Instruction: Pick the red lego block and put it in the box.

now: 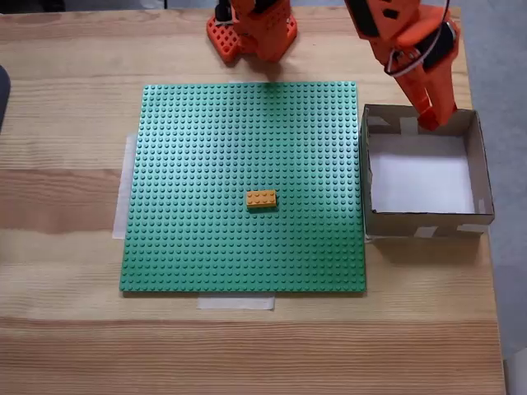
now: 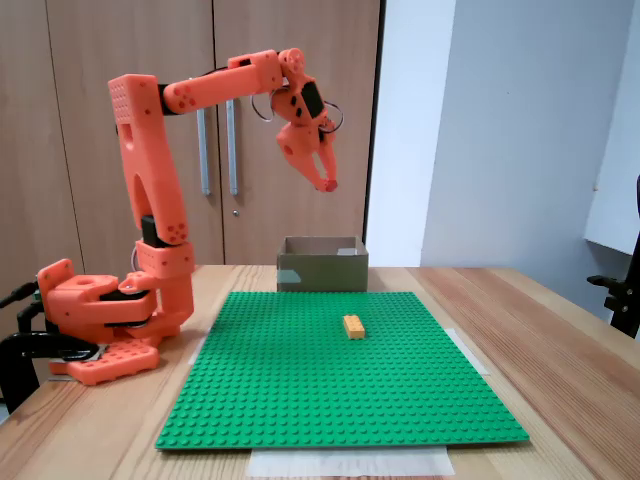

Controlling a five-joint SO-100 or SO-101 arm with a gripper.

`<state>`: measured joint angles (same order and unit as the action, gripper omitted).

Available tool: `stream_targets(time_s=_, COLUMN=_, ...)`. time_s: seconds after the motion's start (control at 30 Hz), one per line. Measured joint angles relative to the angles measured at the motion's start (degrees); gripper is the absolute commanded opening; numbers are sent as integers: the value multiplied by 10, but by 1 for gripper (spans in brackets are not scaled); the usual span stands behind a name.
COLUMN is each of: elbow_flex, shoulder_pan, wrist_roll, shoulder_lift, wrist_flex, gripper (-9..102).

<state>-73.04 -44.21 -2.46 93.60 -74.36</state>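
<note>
An orange gripper point(image 2: 328, 184) hangs above the cardboard box point(image 1: 428, 222), seemingly pinching the red lego block point(image 2: 331, 185), a small, light, rigid brick best held across its smooth long sides.

Both fixed views are evenly and brightly lit by soft, diffuse light. The box point(image 1: 427, 220) casts a faint shadow on the wooden table point(image 1: 66, 197). Both pictures are slightly soft, without harsh glare or noticeable edge distortion.
</note>
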Motion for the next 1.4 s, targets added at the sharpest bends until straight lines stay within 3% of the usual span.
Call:
stream_targets(time_s=1.0, elbow_flex=32, shoulder_pan=-6, wrist_roll=-17, shoulder_lift=-159, wrist_flex=74, gripper=-1)
stream_targets(time_s=1.4, elbow_flex=33, shoulder_pan=-6, wrist_roll=-23, shoulder_lift=-204, wrist_flex=65, gripper=-1)
